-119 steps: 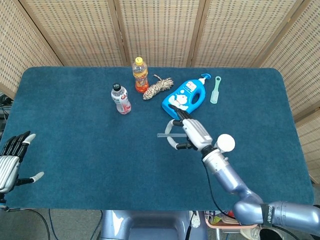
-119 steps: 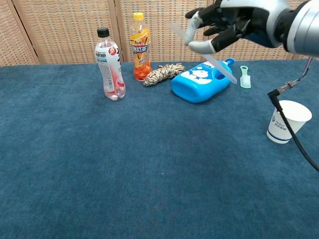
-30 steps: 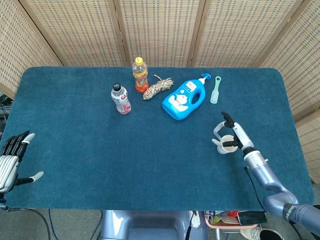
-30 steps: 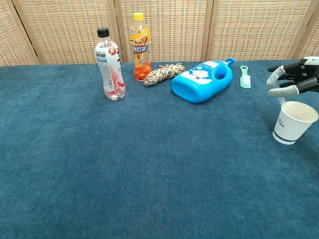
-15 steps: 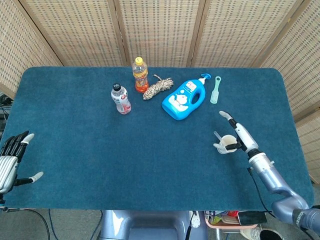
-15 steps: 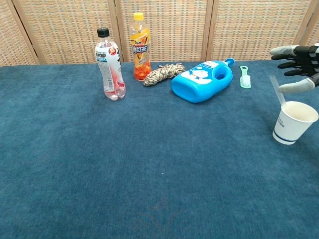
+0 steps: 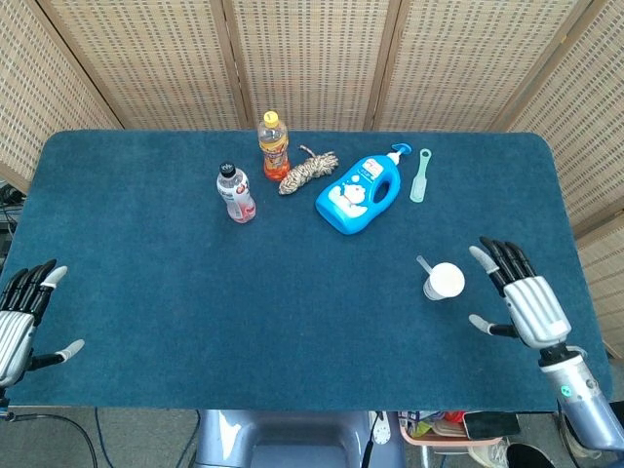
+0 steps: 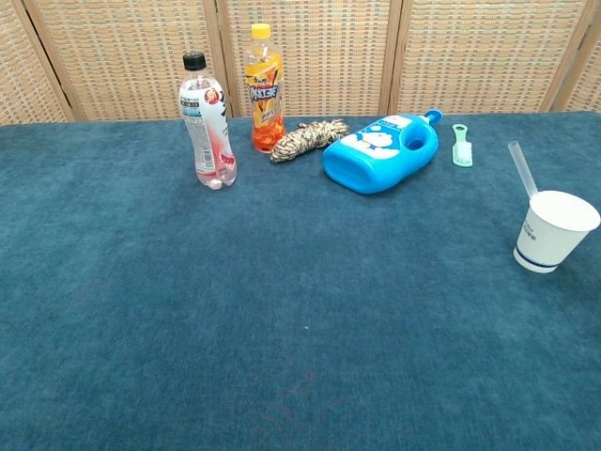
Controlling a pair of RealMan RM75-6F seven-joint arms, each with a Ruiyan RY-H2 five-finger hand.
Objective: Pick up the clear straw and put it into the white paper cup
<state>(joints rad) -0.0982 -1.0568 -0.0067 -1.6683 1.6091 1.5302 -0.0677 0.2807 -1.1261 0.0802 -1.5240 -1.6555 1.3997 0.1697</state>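
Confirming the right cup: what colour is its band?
Dark blue, near the base of the white paper cup; chest view shows it best.

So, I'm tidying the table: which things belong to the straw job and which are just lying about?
Job: clear straw, standing in the white paper cup.

Lying about: water bottle, orange drink bottle, rope bundle, blue detergent bottle, green brush.

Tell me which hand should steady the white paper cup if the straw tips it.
Right. The right hand lies open just beside the white paper cup, where the clear straw leans out over the rim. The left hand lies at the table's far left edge, a long way from it.
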